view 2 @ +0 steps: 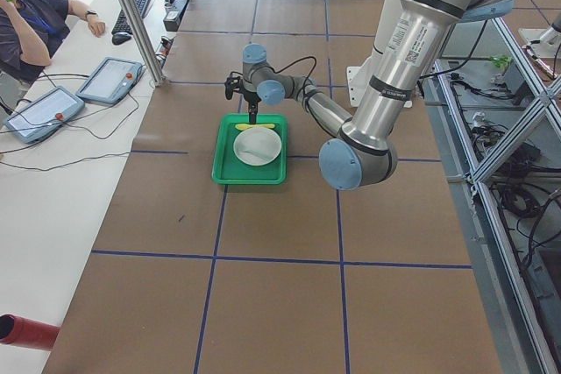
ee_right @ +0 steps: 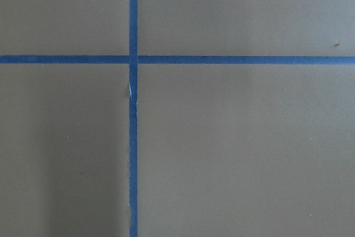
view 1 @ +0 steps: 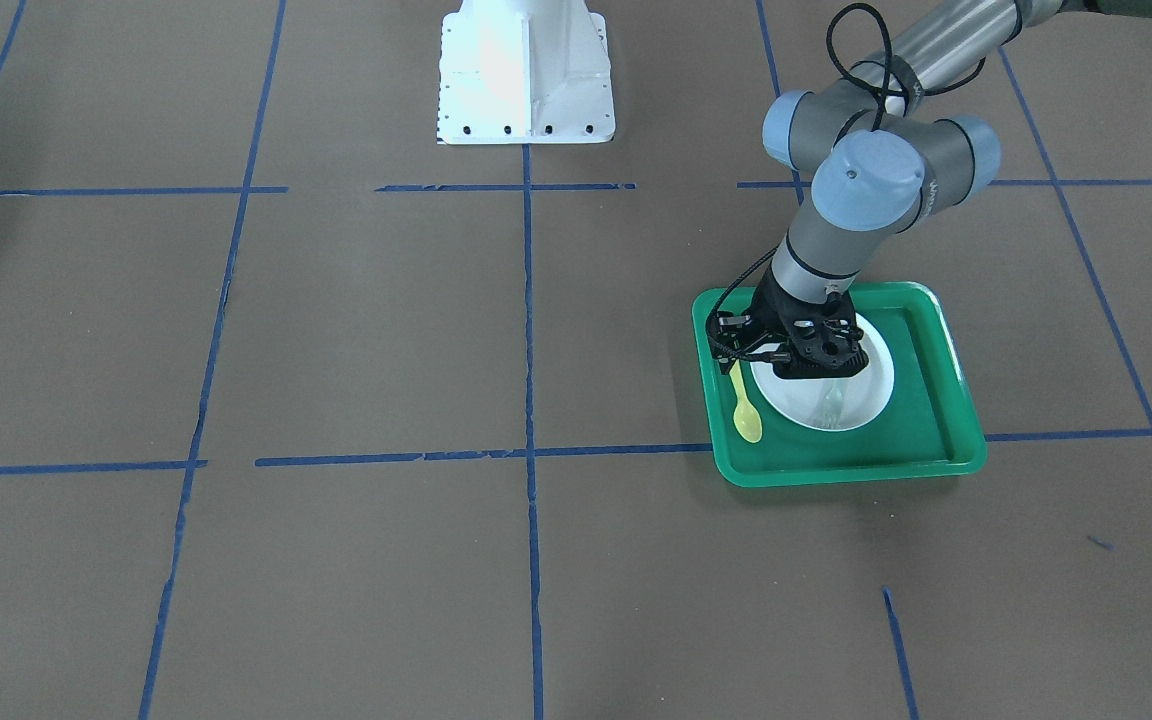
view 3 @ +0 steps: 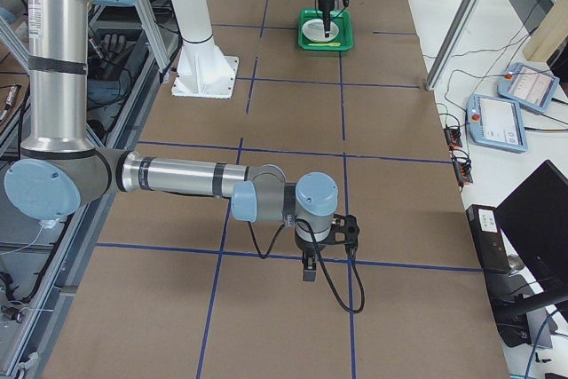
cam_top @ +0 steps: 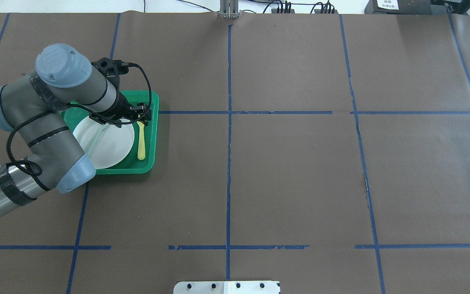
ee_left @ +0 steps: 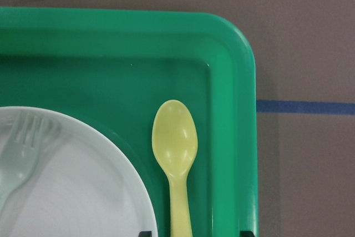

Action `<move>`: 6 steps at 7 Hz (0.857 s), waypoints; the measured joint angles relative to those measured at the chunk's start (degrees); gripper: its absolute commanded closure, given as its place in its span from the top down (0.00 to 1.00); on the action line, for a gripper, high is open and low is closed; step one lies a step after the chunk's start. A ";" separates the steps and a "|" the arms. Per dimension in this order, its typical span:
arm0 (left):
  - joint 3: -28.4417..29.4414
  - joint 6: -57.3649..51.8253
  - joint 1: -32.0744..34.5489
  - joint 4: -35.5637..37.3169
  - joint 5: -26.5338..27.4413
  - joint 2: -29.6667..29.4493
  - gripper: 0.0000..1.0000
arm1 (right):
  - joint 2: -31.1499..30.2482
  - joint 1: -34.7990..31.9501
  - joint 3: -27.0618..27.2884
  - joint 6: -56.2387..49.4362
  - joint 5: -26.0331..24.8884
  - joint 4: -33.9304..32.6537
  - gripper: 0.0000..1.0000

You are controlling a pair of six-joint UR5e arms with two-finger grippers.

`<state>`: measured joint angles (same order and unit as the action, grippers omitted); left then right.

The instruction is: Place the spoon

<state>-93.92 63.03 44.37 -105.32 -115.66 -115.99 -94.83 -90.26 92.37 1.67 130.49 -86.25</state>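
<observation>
With the spoon (ee_left: 175,142) lying just beside the plate (ee_left: 100,192), my left gripper (cam_top: 142,119) spread astride its handle, holding nothing, I'd lift straight up.

The left hand (cam_top: 141,119), reached far forward, points straight down with jaws apart; the right hand (view 3: 309,270) points down too.

readable text: none | left arm label (view 2: 406,38): too blurred

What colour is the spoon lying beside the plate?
Yellow; the spoon shows best in the left wrist view.
</observation>
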 measured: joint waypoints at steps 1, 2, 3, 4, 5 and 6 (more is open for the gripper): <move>-0.94 -3.14 2.52 0.06 -0.25 2.05 1.00 | 0.00 0.00 0.00 0.00 0.01 0.02 1.00; -1.70 -9.74 6.05 0.14 -1.10 4.93 1.00 | 0.00 0.00 0.00 0.00 0.02 0.02 1.00; -2.16 -18.10 10.53 0.18 -3.04 8.46 1.00 | 0.00 0.00 0.00 0.00 0.02 0.01 1.00; -2.36 -28.50 16.11 0.56 -5.24 12.40 1.00 | 0.00 0.00 0.00 0.00 0.00 -0.01 1.00; -2.39 -39.00 21.96 2.11 -6.65 15.83 1.00 | 0.00 0.00 0.00 0.00 -0.02 0.00 1.00; -2.40 -48.78 27.99 5.18 -7.57 18.57 1.00 | 0.00 0.00 0.00 0.00 0.00 0.00 1.00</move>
<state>-96.32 14.25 72.36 -100.14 -123.23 -97.42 -94.83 -90.27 92.37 1.67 130.49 -86.25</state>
